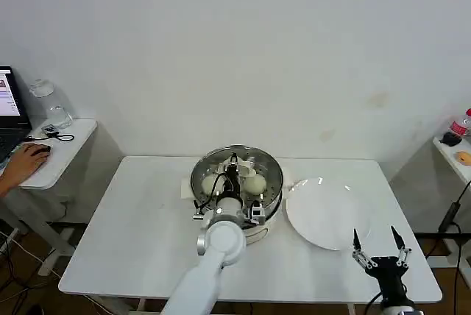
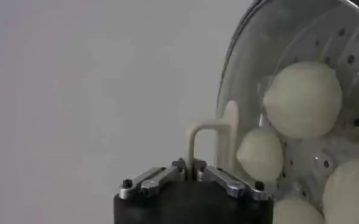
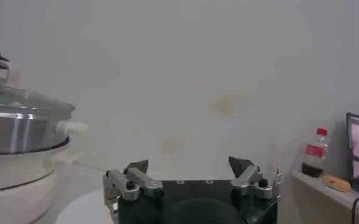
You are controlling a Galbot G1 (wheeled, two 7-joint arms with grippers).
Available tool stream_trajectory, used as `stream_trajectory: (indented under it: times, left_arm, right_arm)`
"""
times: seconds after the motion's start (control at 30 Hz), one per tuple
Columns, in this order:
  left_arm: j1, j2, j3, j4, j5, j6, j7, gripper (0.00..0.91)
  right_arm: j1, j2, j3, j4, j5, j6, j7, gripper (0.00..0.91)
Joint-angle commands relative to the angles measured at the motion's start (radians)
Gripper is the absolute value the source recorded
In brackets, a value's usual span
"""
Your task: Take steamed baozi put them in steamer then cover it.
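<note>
The left gripper (image 1: 233,162) pinches the glass cover's cream bar handle (image 2: 211,137) over the steamer (image 1: 269,199) holding baozi (image 2: 302,98), while the right gripper (image 1: 380,244) waits spread open and empty beside the white plate (image 1: 324,212).

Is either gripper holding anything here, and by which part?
The left gripper holds the cover by its cream bar handle, over the steamer. The right gripper is open, holding nothing.

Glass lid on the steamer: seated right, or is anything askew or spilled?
Nothing stands out. The round clear glass lid sits level on the shiny steel steamer pot, buns inside; the left gripper grips its cream handle.
</note>
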Motion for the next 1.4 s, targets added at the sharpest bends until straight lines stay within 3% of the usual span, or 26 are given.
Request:
stream_trajectory:
  times: [0.03,0.3,0.6,0.9,1.03,1.1,1.17,1.27,1.33,1.4]
  left_arm:
    - [0.009,0.007,-0.002,-0.025,-0.019,0.003,0.003,0.907]
    - [0.036,0.045,0.006,-0.118,-0.059,0.004,0.012,0.907]
    - [0.124,0.139,0.019,-0.275,-0.131,0.000,0.023,0.907]
    - [0.273,0.295,-0.048,-0.528,-0.319,-0.045,-0.019,0.907]
    - [0.406,0.407,-0.124,-0.670,-0.537,-0.087,-0.121,0.907]
    - [0.487,0.449,-0.197,-0.716,-0.775,-0.117,-0.235,0.907]
    - [0.578,0.470,-0.307,-0.723,-1.053,-0.211,-0.338,0.907]
    - [0.636,0.462,-0.440,-0.641,-1.456,-0.378,-0.459,0.907]
    - [0.673,0.410,-0.533,-0.586,-1.581,-0.479,-0.485,0.907]
    - [0.709,0.384,-0.562,-0.562,-1.658,-0.518,-0.512,0.907]
  right_arm:
    - [-0.002,0.001,-0.001,0.002,-0.004,0.001,0.000,0.907]
    - [-0.004,0.006,-0.008,0.003,-0.014,0.001,0.000,0.907]
    - [-0.005,0.011,-0.011,0.002,-0.022,0.002,0.002,0.907]
    - [-0.010,0.011,-0.015,-0.003,-0.026,0.004,0.004,0.907]
    - [-0.014,0.006,-0.024,-0.009,-0.022,0.001,0.005,0.907]
    - [-0.019,0.004,-0.029,-0.009,-0.018,-0.001,0.005,0.907]
    - [-0.027,0.002,-0.035,-0.006,-0.011,-0.004,0.006,0.907]
    - [-0.048,-0.014,-0.055,0.005,0.002,-0.019,0.011,0.907]
    - [-0.077,-0.036,-0.083,0.033,0.032,-0.054,0.014,0.907]
    - [-0.096,-0.056,-0.094,0.048,0.049,-0.076,0.015,0.907]
